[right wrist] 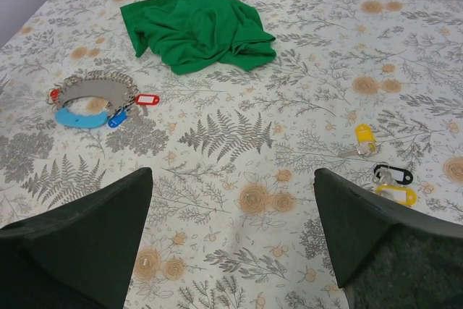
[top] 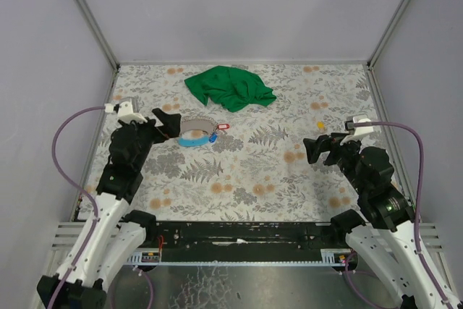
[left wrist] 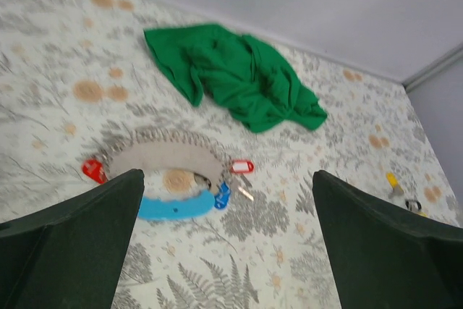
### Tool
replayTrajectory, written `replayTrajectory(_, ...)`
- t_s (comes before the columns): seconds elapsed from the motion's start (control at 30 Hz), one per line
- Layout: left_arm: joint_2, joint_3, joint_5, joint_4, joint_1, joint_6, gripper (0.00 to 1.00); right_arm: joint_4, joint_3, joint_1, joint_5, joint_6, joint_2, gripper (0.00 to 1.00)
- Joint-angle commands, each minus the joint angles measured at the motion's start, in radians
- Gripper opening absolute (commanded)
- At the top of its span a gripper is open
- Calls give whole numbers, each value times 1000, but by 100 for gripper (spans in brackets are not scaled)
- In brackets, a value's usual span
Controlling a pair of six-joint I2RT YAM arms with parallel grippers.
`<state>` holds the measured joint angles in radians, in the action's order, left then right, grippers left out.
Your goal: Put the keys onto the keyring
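Note:
The keyring [top: 194, 124] is a grey chain-like loop lying on the floral table at left centre. It also shows in the left wrist view [left wrist: 165, 154] and the right wrist view [right wrist: 92, 89]. A red-tagged key [left wrist: 242, 166] lies at its right end, also seen from above [top: 222, 127]. A small blue tag [left wrist: 221, 195] and a light blue flat piece [left wrist: 170, 208] lie along its near side. Another red tag [left wrist: 92, 170] sits at its left end. My left gripper [top: 168, 122] is open and empty, just left of the keyring. My right gripper [top: 312, 150] is open and empty, far to the right.
A crumpled green cloth [top: 230, 87] lies behind the keyring. A yellow-tagged key [right wrist: 364, 135] and a small dark-and-yellow item [right wrist: 394, 176] lie on the right side, beyond my right gripper. Grey walls enclose the table on the left, back and right.

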<state>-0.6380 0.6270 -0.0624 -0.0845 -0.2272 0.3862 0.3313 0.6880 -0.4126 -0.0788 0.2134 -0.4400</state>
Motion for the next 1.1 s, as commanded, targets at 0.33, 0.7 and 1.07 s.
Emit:
replayTrajectory(0.33,-542,-9,212,241,-16,254,91,-67,-7,-6,126,19,41,99)
replayTrajectory(0.7,-969,294,71,84,-118,25,85,-67,-11,-6,149,23,30,99)
replayTrajectory(1.07,-1193,481,-33,-137,-174,-100,77,-65,-15,-6,149,27,43,99)
